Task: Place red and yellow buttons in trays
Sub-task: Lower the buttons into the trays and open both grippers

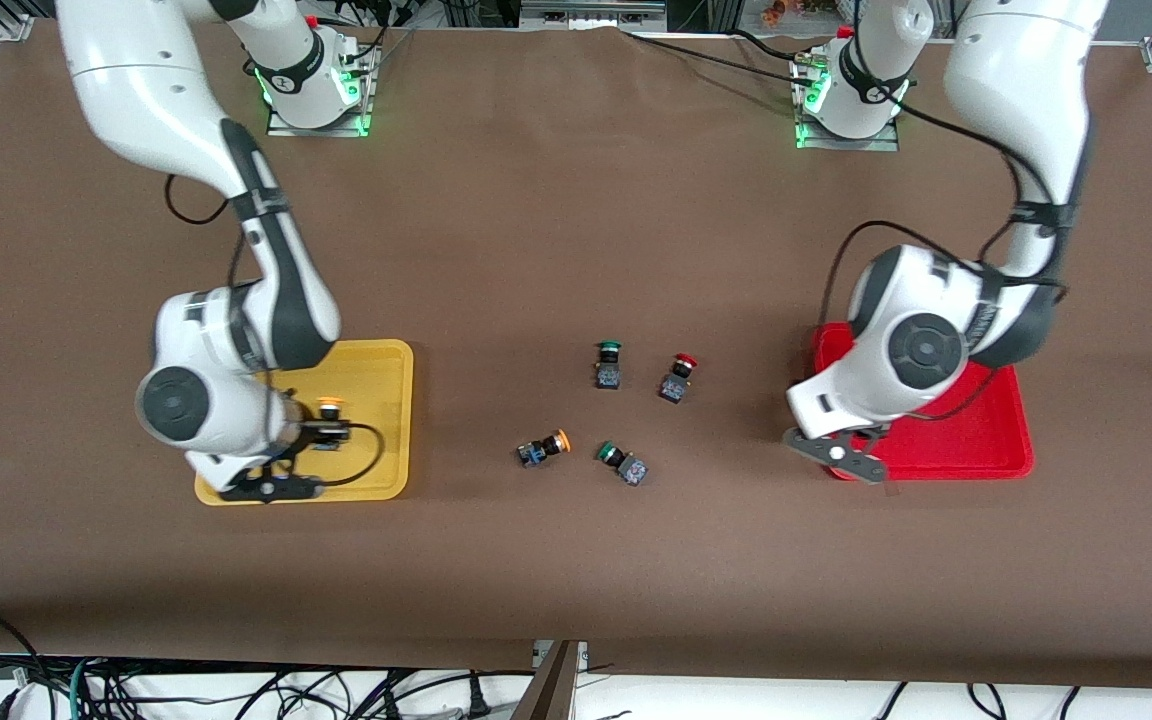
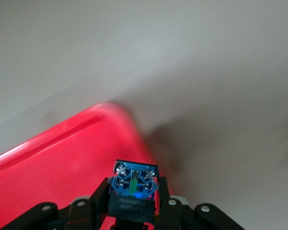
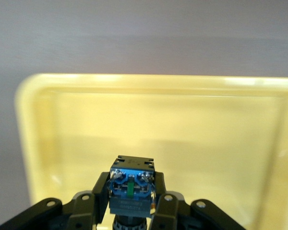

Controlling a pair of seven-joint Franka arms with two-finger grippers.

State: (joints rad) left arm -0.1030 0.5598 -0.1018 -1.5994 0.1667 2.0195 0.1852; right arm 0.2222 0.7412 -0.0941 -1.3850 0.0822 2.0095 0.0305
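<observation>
- The right gripper (image 3: 129, 211) is clamped on a yellow-capped button (image 3: 130, 187), blue base up toward the wrist camera, over the yellow tray (image 3: 192, 124); in the front view the orange cap (image 1: 331, 404) shows beside the wrist, so a release here should land it inside the rim.
- The left gripper (image 2: 134, 211) pinches another button (image 2: 134, 187) by its base at the corner of the red tray (image 2: 62, 158); its cap is hidden, presumably red. It looks close to the rim, so dropping now risks a miss.
- On the brown table (image 1: 576, 220) between the trays lie a red button (image 1: 677, 378) and a yellow-orange button (image 1: 544, 449), still to be moved.
- Two green-capped switches (image 1: 609, 364) (image 1: 622, 461) sit just beside them, easy to nudge or grab by mistake.
</observation>
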